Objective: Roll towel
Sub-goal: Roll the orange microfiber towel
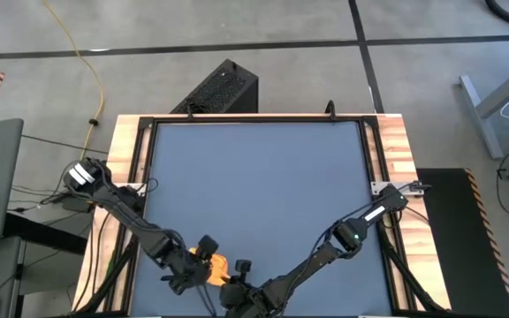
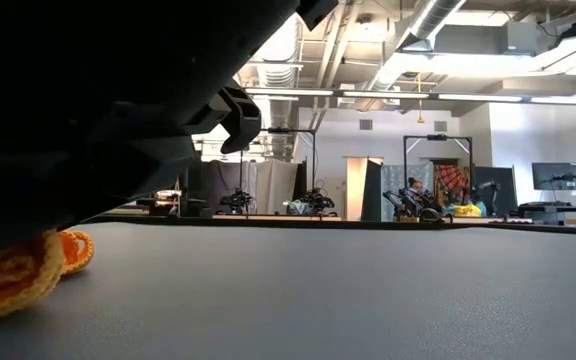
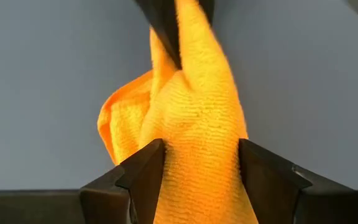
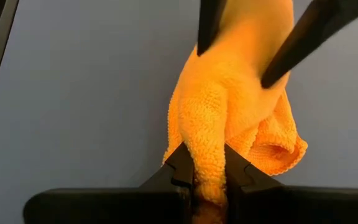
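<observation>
Right claw pinches one bunched towel, left claw still open around it

Closely paired at the near edge of the counter (image 1: pixel 263 177), the two claws meet over the same small cloth. In its own wrist view the left claw (image 3: pixel 201 165) has its two fingers open on either side of the towel (image 3: pixel 191 130), the yellow-orange fabric bulging up between them. The right claw (image 4: pixel 204 171) is clamped on a narrow fold of the towel (image 4: pixel 235 106), its fingers nearly together with the cloth squeezed in the gap. Each wrist view also shows the other arm's dark fingers at the far end of the bundle.

From above, the towel (image 1: pixel 216 266) is a small crumpled lump between the left claw (image 1: pixel 203 262) and the right claw (image 1: pixel 239 274), close to the counter's front edge and left of its middle. At counter height, a folded edge of the towel (image 2: pixel 28 270) rests on the dark surface beneath the arms.
</observation>
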Robot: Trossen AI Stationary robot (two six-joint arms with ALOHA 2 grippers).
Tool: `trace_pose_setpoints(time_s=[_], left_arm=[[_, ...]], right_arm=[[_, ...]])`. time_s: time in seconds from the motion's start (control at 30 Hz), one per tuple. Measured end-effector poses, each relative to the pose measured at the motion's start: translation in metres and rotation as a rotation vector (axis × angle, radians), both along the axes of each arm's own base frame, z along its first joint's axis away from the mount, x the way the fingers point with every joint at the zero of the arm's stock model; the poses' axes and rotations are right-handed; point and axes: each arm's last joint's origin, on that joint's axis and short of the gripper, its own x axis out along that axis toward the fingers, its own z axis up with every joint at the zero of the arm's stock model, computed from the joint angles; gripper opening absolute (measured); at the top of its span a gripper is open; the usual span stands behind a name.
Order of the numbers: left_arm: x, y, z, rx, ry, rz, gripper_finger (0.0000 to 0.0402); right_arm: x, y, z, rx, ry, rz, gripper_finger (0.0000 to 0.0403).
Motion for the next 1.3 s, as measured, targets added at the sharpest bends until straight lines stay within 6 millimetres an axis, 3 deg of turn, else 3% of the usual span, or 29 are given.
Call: trace_pose_setpoints(time_s=[0.33, 0.43, 0.57, 0.63, 0.77, 0.9, 1.13, 1.2, 1.3], left_arm=[[-0.002, 0.01, -0.005, 0.014, 0.086, 0.14, 0.018], [-0.003, 0.01, -0.005, 0.012, 0.103, 0.163, 0.0139], [-0.005, 0.01, -0.006, -0.014, 0.148, 0.14, 0.0042], [-0.006, 0.01, -0.007, -0.016, 0.164, 0.134, 0.0016], [-0.011, 0.016, 0.0, 0.051, 0.164, 0.139, 0.0006], [-0.014, 0.026, 0.026, 0.178, 0.049, 0.154, 0.0003], [-0.019, 0.053, 0.064, 0.316, -0.137, 0.219, 0.0002], [-0.023, 0.057, 0.066, 0.315, -0.148, 0.253, 0.0002], [-0.039, 0.053, 0.051, 0.279, -0.118, 0.28, 0.0001]], right_arm=[[0.004, 0.002, 0.002, -0.046, -0.015, 0.056, 0.0052], [0.006, 0.001, 0.003, -0.064, -0.024, 0.073, 0.0052], [0.009, -0.002, 0.004, -0.072, -0.032, 0.075, 0.0052], [0.009, -0.002, 0.005, -0.111, -0.039, 0.072, 0.0052], [0.012, -0.002, 0.01, -0.275, -0.078, 0.058, 0.0052], [0.015, -0.008, 0.016, -0.543, -0.058, 0.019, 0.0051], [0.039, -0.043, 0.024, -0.808, 0.051, 0.011, 0.005], [0.046, -0.051, 0.029, -0.841, 0.043, -0.005, 0.005], [0.047, -0.048, 0.033, -0.843, 0.016, -0.012, 0.005]])
